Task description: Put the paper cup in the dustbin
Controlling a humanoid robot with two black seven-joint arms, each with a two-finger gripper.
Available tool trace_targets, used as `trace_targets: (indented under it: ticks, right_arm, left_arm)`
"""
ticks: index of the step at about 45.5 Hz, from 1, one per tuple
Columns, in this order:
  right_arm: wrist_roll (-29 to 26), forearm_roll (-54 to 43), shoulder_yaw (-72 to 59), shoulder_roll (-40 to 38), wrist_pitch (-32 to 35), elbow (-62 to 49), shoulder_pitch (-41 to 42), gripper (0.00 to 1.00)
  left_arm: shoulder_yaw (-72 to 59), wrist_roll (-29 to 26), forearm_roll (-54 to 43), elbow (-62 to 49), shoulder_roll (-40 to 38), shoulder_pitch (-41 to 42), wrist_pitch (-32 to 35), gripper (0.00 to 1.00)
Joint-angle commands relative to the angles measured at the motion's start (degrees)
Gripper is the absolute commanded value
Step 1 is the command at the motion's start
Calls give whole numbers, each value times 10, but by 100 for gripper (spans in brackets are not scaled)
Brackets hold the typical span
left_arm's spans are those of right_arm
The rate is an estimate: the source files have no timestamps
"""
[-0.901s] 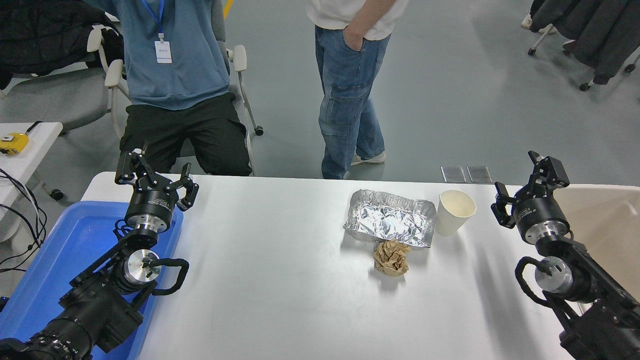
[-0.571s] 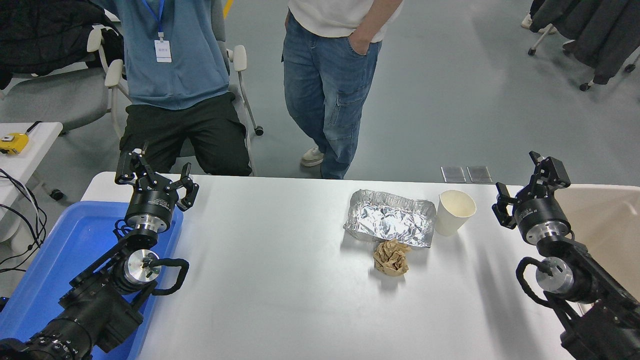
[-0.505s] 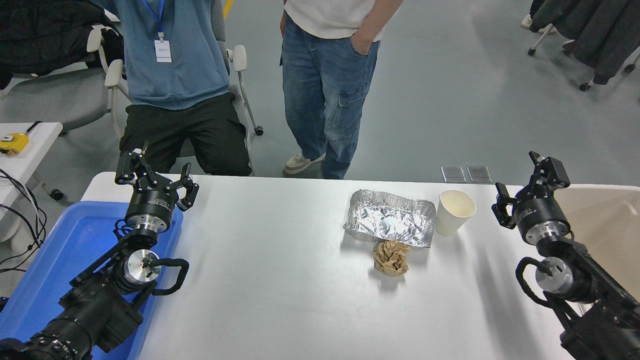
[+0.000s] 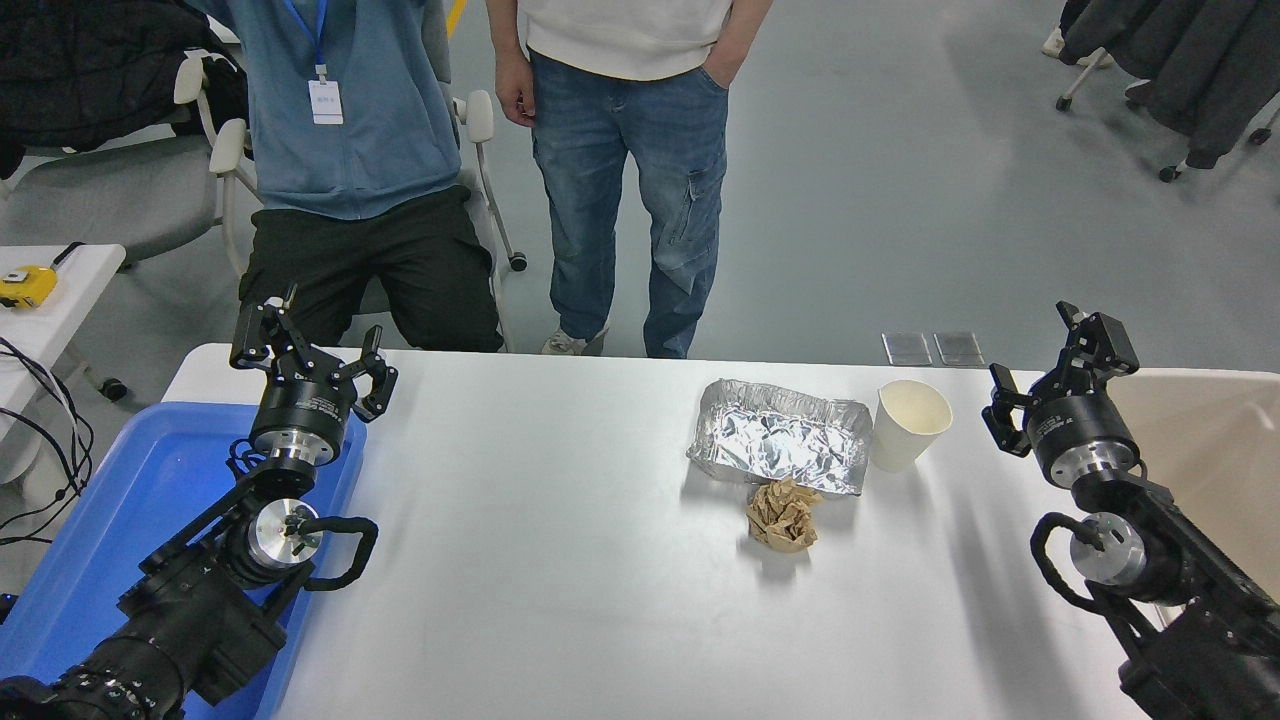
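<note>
The cream-white paper cup (image 4: 909,424) stands upright on the white table, just right of a silver foil tray (image 4: 779,436). The beige dustbin (image 4: 1215,440) sits at the table's right edge, partly behind my right arm. My right gripper (image 4: 1050,358) is open and empty, a short way right of the cup and apart from it, near the bin's left rim. My left gripper (image 4: 305,346) is open and empty, parked at the far left above the blue tray.
A crumpled brown paper ball (image 4: 782,515) lies in front of the foil tray. A blue plastic tray (image 4: 120,500) sits at the left edge. One person sits and another stands at the far side. A side table with a yellow tape measure (image 4: 25,285) is at far left.
The person in jeans has stepped to the left along the far side. Neither arm has moved, and the cup stays in place.
</note>
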Motion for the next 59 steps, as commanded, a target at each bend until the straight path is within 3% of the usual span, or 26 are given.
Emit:
trace_targets:
  ticks: [1,42,51,59]
  right_arm:
    - [0,0,-3,1,-3,-2,10,100]
    - [-1,0,6,-20,-1,3,15,100]
    - [-81,2,-3,-42,1,12,38,100]
    - [-91,-2,-65,-96,11,15,74,100]
  left_arm:
    - [0,0,0,0,0,0,0,100]
    - [0,1,1,0,-1,-1,0,100]
    - [0,0,0,0,-1,0,0,100]
    - [0,0,0,0,-1,0,0,100]
